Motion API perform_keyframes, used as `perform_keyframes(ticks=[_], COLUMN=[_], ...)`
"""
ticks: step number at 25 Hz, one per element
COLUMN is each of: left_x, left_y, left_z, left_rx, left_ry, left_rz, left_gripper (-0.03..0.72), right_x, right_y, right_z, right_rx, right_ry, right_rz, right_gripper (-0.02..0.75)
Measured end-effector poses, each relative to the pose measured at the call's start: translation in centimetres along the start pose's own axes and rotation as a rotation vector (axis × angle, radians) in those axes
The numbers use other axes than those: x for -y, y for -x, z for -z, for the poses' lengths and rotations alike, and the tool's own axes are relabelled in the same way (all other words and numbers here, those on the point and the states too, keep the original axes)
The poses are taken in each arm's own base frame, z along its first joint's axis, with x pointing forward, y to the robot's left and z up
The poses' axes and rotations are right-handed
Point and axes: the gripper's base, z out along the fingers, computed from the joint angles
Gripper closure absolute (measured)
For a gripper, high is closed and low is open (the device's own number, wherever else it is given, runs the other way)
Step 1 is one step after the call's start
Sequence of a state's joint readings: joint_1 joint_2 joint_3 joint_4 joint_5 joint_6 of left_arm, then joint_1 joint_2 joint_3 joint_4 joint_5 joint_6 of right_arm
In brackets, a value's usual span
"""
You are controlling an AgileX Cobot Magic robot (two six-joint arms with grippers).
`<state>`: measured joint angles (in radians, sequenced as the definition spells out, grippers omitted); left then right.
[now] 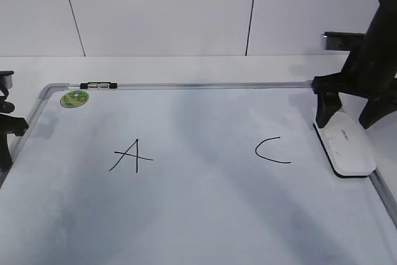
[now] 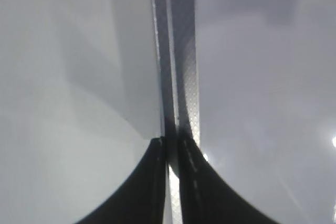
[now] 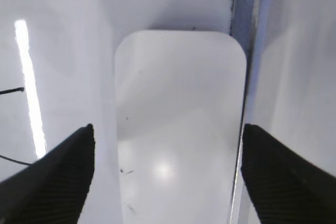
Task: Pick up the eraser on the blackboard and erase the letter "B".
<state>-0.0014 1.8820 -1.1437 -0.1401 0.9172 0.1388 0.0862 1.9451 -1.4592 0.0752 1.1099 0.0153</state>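
The blackboard [image 1: 205, 215] is a white board with a grey frame, lying flat. A black "A" [image 1: 131, 155] and a black "C" [image 1: 271, 151] are on it; no letter "B" shows in the gap between them. The white eraser [image 1: 350, 147] lies at the board's right edge, along the frame. My right gripper [image 1: 344, 118] is open, its two fingers on either side of the eraser's far end; the right wrist view shows the eraser [image 3: 178, 87] between the open fingers [image 3: 168, 129]. My left gripper [image 2: 172, 140] is shut and empty, over the board's left frame [image 2: 178, 51].
A green round sticker [image 1: 74, 98] and a small black-and-silver clip [image 1: 98, 84] sit at the board's far left corner. A white wall stands behind the table. A dark fixture [image 1: 338, 40] is part of the right arm.
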Motion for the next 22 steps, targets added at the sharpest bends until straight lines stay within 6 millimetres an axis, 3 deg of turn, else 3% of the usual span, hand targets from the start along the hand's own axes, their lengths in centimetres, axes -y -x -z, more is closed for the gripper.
perform_keyframes(ticks=[8, 14, 22], left_x=[0.0, 0.0, 0.1], left_y=[0.0, 0.0, -0.1], left_z=[0.0, 0.0, 0.1], left_rx=[0.000, 0.000, -0.023], left_ry=[-0.001, -0.001, -0.006], left_rz=[0.000, -0.001, -0.019], left_gripper=[0.658, 0.650, 0.499], right_x=[0.2, 0.0, -0.2], right_y=[0.5, 0.8, 0.5], right_z=[1.9, 2.4, 3.5], right_rx=[-0.018, -0.004, 0.024], right_ry=[-0.044, -0.028, -0.006], right_rz=[0.021, 0.014, 0.004], right_gripper=[0.092, 0.149, 0.191])
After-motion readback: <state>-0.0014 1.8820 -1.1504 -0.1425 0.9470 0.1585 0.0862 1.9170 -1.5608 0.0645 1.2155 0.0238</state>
